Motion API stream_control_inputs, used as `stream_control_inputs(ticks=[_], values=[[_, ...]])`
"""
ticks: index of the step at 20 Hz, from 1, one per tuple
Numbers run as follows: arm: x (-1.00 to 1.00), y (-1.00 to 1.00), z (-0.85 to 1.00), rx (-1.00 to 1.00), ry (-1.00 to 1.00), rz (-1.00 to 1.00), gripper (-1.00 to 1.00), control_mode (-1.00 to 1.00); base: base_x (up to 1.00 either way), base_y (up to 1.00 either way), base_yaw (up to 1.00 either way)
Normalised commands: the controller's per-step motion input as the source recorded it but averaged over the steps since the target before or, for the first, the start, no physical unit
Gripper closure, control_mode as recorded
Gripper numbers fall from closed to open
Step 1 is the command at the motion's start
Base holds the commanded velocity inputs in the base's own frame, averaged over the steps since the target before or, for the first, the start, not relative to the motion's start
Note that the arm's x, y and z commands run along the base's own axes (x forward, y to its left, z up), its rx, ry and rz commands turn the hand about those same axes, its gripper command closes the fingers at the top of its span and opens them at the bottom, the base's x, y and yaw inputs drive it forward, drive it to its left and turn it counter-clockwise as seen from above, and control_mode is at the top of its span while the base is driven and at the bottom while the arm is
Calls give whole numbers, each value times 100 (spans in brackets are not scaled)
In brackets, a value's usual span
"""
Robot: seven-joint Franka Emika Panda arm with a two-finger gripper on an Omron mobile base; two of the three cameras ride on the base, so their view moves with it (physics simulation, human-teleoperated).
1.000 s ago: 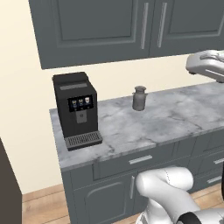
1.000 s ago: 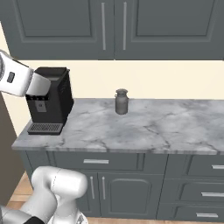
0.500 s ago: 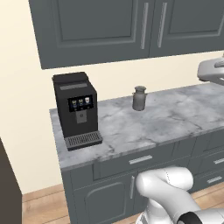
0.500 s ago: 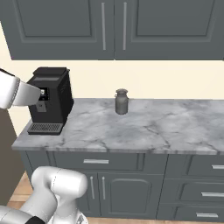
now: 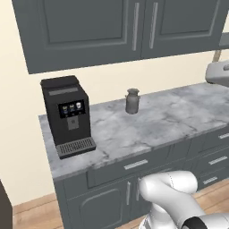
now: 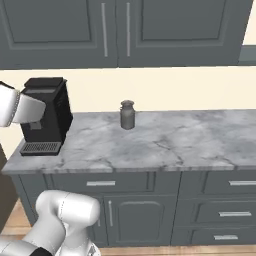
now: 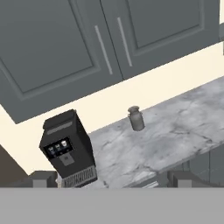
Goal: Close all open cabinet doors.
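Note:
Two tall dark grey cabinet doors hang above the counter, the left door and the right door. Both lie flush with the cabinet front, their silver bar handles side by side at the seam. A grey edge juts out at the far right; I cannot tell whether it is an open door. In the hand view my gripper is open and holds nothing, well back from the doors and the counter.
A black coffee machine stands at the left end of the marble counter. A small grey jar sits near the wall. Grey drawers and base-cabinet doors run below. A white arm link crosses the frame edge.
The whole scene has slid a little to the left in both base views, so the base has turned right. The arm link dropped slightly a second ago and has held since.

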Motion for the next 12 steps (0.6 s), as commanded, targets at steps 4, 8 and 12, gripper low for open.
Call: stream_control_inputs(ticks=[4,8,12], values=[[0,0,0,0,0,0,-100,100,6,-35,-39],[0,0,0,0,0,0,-100,100,13,-24,-42],[0,0,0,0,0,0,-100,100,22,-51,-31]])
